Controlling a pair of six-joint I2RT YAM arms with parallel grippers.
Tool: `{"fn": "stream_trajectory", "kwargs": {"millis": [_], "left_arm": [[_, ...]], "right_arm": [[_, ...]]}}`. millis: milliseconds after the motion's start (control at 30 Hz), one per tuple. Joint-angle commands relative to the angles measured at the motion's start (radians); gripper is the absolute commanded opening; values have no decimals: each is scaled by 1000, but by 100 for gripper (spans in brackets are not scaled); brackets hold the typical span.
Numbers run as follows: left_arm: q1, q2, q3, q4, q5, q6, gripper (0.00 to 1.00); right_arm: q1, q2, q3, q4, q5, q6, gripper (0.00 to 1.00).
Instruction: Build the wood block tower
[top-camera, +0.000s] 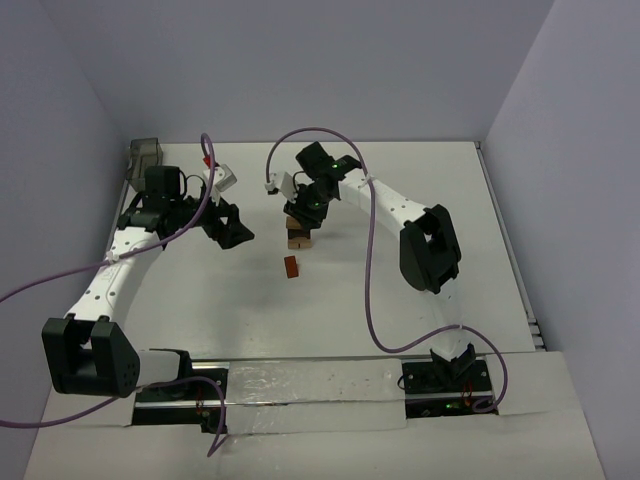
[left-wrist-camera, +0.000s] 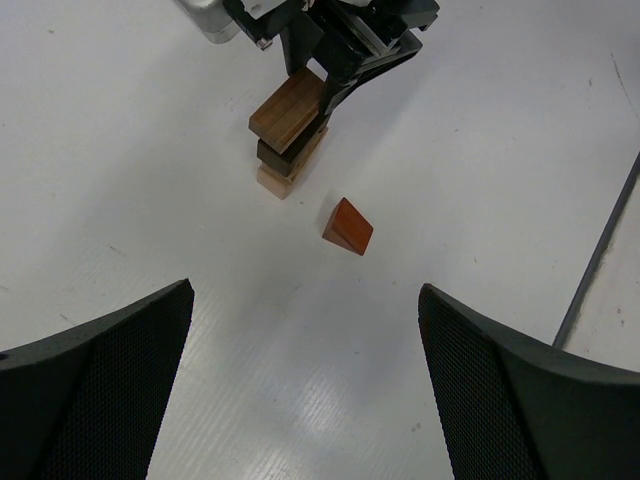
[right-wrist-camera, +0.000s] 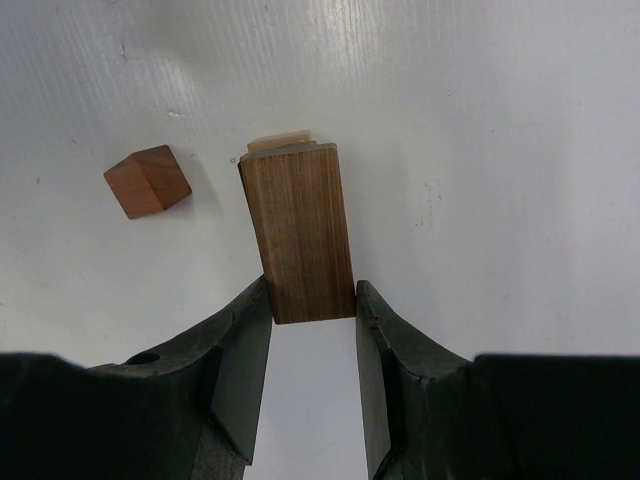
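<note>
Fingers (right-wrist-camera: 245, 340) of the right gripper (right-wrist-camera: 310, 300) were clamped on the near end of a brown block (right-wrist-camera: 300, 230), while the left gripper (left-wrist-camera: 305, 292) gaped wide and empty. Nearby, a red wedge (left-wrist-camera: 347, 226) lay loose beside the tower (left-wrist-camera: 285, 150), mid-worktop (top-camera: 400, 300) toward the front edge. Light, stiff, smooth wood probably topples easily, so the flat long sides suit gripping. The left wrist and top views showed the stacked layers.
</note>
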Motion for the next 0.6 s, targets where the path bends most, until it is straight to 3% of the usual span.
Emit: {"fn": "stream_trajectory", "kwargs": {"millis": [0, 567], "left_arm": [[-4, 5, 52, 26, 15, -4, 99], [-4, 6, 48, 23, 23, 2, 99]], "right_arm": [[10, 3, 37, -15, -2, -18, 16], [11, 7, 33, -32, -5, -61, 23]]}}
